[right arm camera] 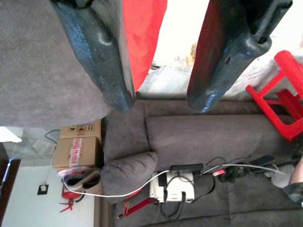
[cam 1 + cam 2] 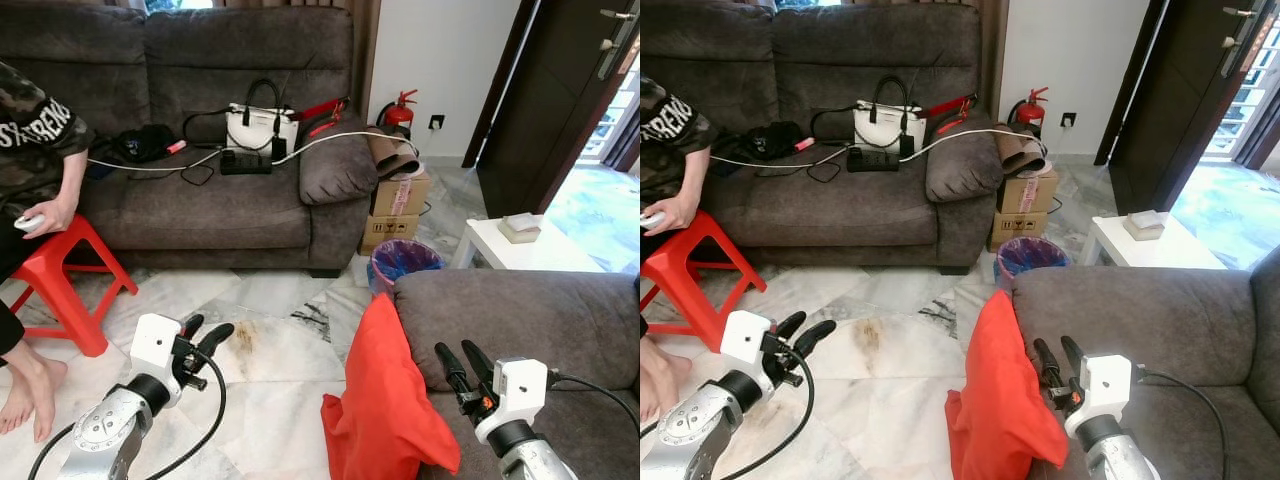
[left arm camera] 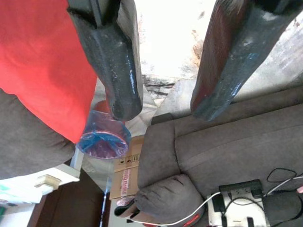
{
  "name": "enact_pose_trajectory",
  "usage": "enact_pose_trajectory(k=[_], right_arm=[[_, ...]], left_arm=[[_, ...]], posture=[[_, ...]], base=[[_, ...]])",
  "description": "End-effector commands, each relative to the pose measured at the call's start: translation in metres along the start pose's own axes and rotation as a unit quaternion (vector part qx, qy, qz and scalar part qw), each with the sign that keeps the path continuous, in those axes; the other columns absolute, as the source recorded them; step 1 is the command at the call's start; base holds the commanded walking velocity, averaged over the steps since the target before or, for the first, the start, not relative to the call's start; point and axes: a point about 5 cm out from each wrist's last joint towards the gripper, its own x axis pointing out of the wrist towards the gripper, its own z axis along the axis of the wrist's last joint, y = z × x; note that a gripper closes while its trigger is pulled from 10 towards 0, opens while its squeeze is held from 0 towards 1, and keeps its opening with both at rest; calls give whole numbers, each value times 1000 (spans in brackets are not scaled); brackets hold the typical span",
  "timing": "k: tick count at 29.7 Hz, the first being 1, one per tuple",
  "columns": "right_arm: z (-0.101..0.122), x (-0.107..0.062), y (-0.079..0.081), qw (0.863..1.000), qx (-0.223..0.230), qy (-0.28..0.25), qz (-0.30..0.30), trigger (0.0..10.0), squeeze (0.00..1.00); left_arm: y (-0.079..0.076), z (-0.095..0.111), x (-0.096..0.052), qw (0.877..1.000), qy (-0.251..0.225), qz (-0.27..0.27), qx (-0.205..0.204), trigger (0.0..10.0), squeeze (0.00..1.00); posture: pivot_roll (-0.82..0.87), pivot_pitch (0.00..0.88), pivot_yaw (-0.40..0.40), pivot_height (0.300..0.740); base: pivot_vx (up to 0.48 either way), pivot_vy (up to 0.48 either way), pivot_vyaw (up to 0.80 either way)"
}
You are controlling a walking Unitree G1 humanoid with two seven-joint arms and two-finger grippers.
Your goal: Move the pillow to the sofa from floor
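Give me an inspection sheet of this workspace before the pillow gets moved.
Surface: pale marble floor, stained near the middle.
Job's things: red pillow stands on the floor, leaning against the near grey sofa.
Clutter: far sofa holds a white handbag, a black power strip and dark clothes; cardboard boxes and a blue-lined bin stand beside it.
Hands: left hand open over the floor; right hand open beside the pillow, holding nothing.
Cables: white cable runs across the far sofa's seat and arm.
Surroundings: seated person on a red stool, fire extinguisher, white side table, open dark door.
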Motion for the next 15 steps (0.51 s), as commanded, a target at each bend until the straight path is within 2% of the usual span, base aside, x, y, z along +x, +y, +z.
enact_pose_trajectory(k=[1, 5, 15], right_arm=[[-2, 2, -1, 1000, -3, 13, 4, 10000, 0], [-1, 2, 0, 1000, -4, 3, 9, 10000, 0], [-1, 3, 0, 1000, -8, 5, 12, 10000, 0]], left_arm=[[0, 3, 0, 1000, -3, 0, 4, 10000, 0], [0, 3, 1, 1000, -4, -1, 4, 10000, 0], [-2, 3, 2, 1000, -5, 1, 2, 10000, 0]], posture=[[96, 58, 8, 676], [96, 56, 6, 648], [98, 67, -4, 648]], base=[[0, 0, 0], [0, 0, 0], [0, 0, 0]])
